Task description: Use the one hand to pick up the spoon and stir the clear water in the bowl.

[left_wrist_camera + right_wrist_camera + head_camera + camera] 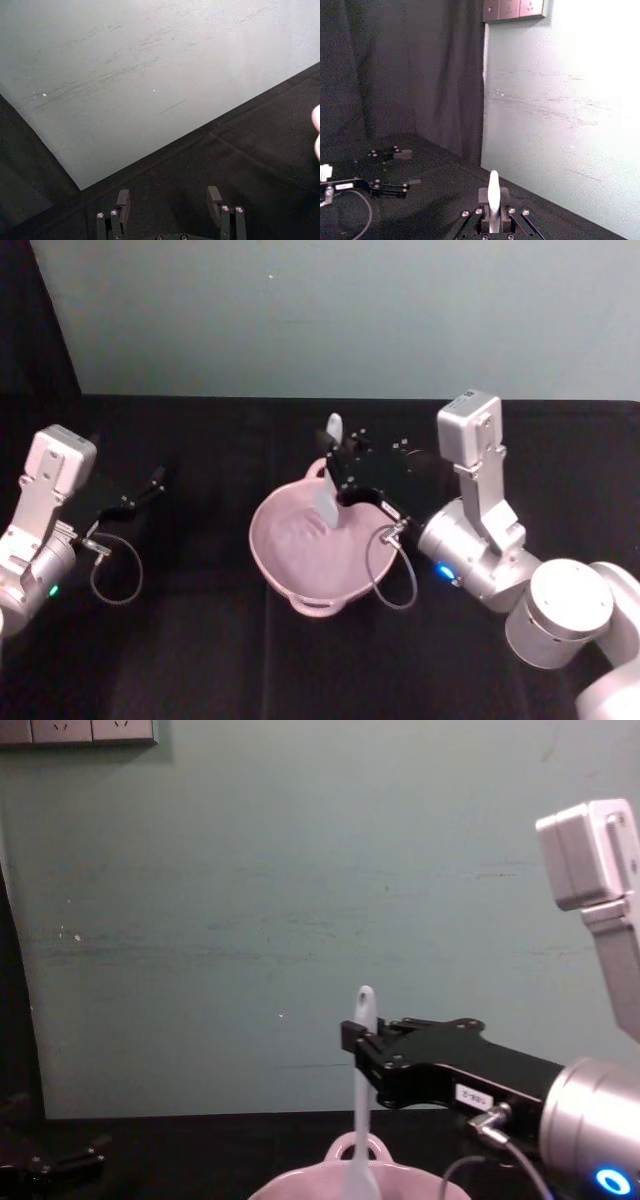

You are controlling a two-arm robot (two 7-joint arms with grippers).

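The pale pink bowl (268, 545) sits mid-table, its loop handle (357, 1148) on the far rim. The white spoon (329, 502) stands nearly upright, its lower end down inside the bowl. My right gripper (336, 472) reaches in from the right and is shut on the spoon's handle. From the chest the spoon (361, 1105) rises through the right gripper (358, 1046), its holed tip above. The right wrist view shows the spoon handle (493, 190) pinched in that gripper (493, 209). Off to the left, away from the bowl, my left gripper (152, 484) rests open, seen as (169, 200).
The table is covered in black cloth (200, 660). A pale green wall (350, 310) stands close behind the bowl, and a dark curtain (420, 75) hangs at the left. A grey cable (390, 575) loops from the right wrist beside the bowl's rim.
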